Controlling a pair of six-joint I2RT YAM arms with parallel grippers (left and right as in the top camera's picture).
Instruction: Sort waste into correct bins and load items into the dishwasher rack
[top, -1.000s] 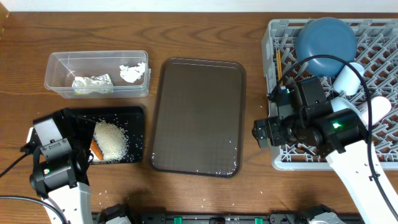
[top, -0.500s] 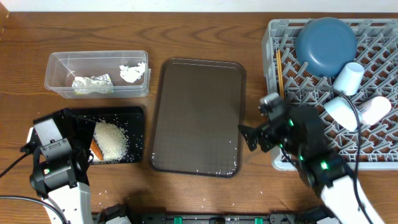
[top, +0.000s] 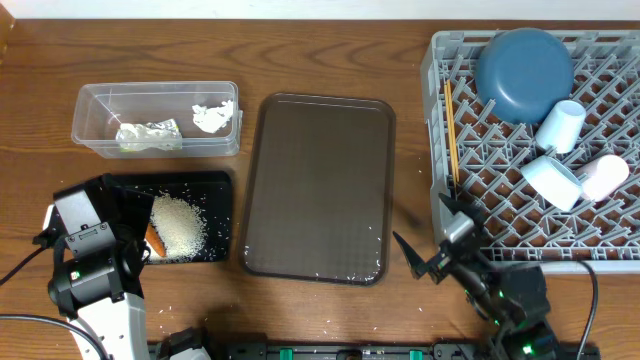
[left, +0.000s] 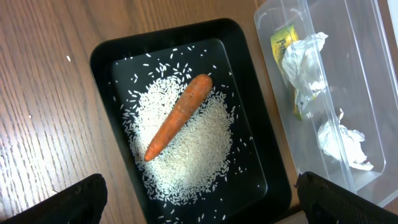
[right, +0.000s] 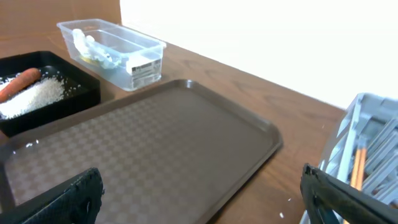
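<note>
My left pincer (left: 199, 190) shows only as two dark, blurred tips at the bottom corners of its wrist view; my right pincer (right: 202, 196) looks the same in its own. Overhead, my left arm (top: 95, 275) hides the black tray's (top: 218, 200) end farthest from the brown tray (top: 320, 180) and all but a sliver of the carrot (top: 151, 240). The rack (top: 437, 90), on the brown tray's other side, runs off the right edge. My left wrist view cuts the tub (left: 367, 37) off.
</note>
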